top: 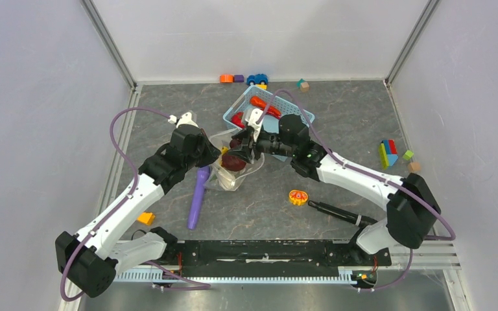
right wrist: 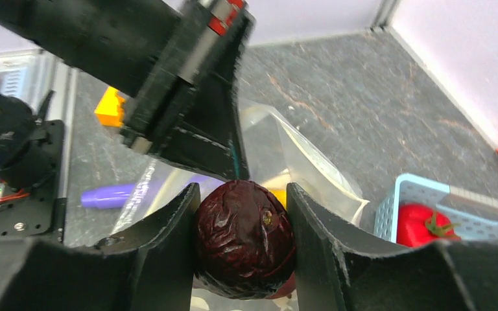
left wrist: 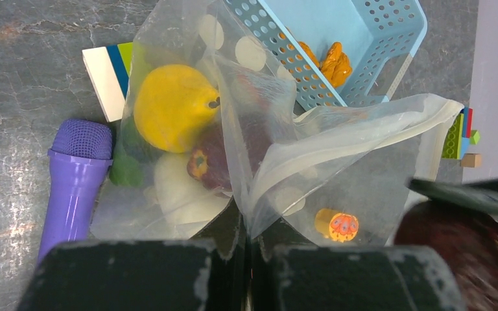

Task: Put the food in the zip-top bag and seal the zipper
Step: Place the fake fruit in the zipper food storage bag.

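The right gripper (right wrist: 241,194) holds the dark maroon plastic ball (right wrist: 243,243) just at the mouth of the clear dotted plastic bag (left wrist: 337,162), whose edge the closed left gripper (left wrist: 246,230) pinches.

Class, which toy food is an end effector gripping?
The dark maroon ball, clamped in the right end effector; the yellow pepper sits bagged, the tomato in the basket.

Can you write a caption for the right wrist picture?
The right gripper holds a dark maroon ball over the mouth of the clear bag.
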Action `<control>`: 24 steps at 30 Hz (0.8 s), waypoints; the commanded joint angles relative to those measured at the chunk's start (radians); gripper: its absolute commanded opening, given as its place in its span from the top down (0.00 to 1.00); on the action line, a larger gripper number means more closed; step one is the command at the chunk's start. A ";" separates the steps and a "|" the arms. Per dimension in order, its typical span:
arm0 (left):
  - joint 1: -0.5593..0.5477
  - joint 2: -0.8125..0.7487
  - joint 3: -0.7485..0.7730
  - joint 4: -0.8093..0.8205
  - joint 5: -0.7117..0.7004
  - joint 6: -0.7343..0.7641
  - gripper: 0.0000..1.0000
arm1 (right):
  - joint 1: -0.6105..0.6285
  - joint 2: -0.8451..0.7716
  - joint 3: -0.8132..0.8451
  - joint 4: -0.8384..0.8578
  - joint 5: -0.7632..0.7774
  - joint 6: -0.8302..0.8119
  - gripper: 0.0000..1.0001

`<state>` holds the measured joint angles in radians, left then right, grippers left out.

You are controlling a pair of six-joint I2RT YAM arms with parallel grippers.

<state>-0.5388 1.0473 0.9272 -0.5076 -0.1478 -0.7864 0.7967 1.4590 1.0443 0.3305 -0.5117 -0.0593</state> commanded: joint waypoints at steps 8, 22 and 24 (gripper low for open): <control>0.002 -0.030 0.008 0.034 -0.004 -0.035 0.98 | 0.063 0.081 0.120 -0.123 0.228 -0.111 0.03; 0.002 -0.037 -0.008 0.049 0.028 -0.054 0.98 | 0.062 -0.039 0.106 -0.038 0.087 -0.059 0.02; 0.002 -0.045 -0.018 0.071 0.035 -0.051 0.98 | 0.059 -0.067 0.093 -0.023 0.143 -0.011 0.02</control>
<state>-0.5388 1.0325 0.9222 -0.5041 -0.1352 -0.8047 0.8612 1.4727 1.1404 0.2245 -0.4091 -0.1383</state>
